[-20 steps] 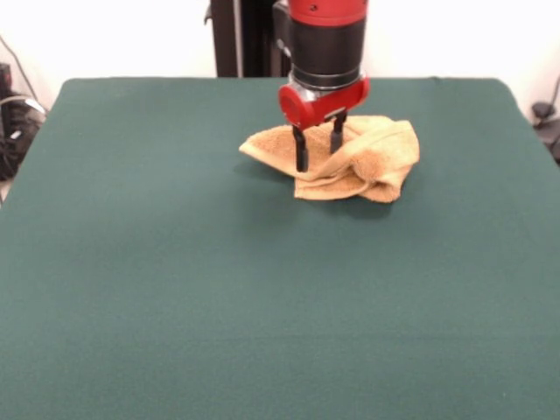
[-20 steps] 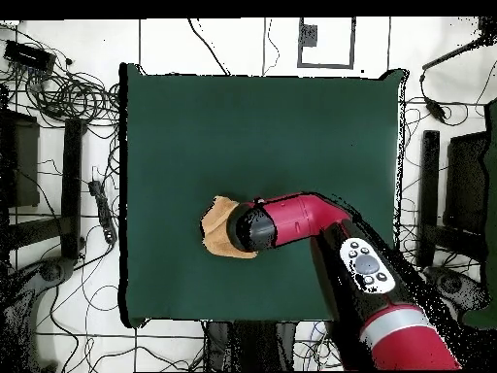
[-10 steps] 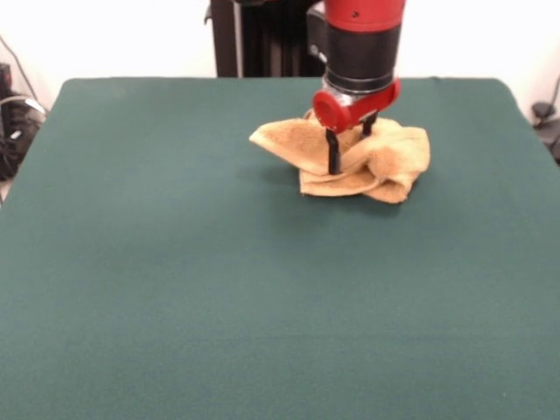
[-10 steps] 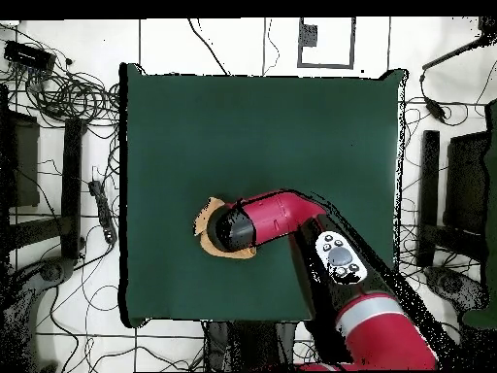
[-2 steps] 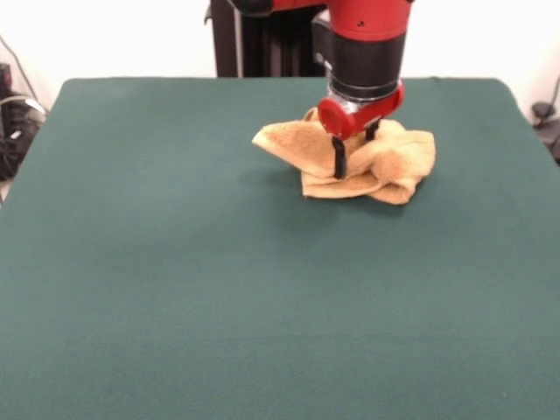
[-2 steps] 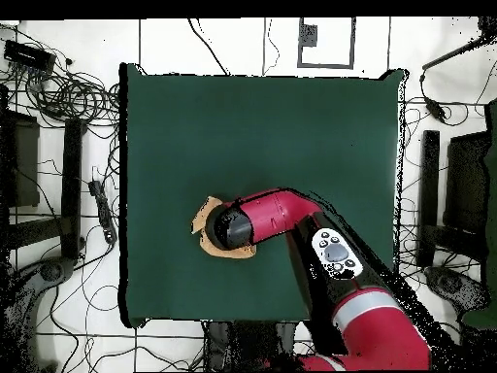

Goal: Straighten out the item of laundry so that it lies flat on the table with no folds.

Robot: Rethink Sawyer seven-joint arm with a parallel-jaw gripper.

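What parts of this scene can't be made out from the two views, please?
- Overhead view: the arm's wrist covers most of the towel and all of the gripper.
- Front view: the gripper hides the towel's middle; its far finger is half buried in folds, so any grip is uncertain.
- Neither view shows the towel's underside on the table.

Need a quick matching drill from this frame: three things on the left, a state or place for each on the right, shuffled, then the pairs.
1. mustard-tan terry-cloth towel
2. dark green cloth-covered table
3. red and black gripper

A. lies under everything
B. reaches down into the fabric
C. bunched in folds, not flat

Pairs: 1-C, 2-A, 3-B
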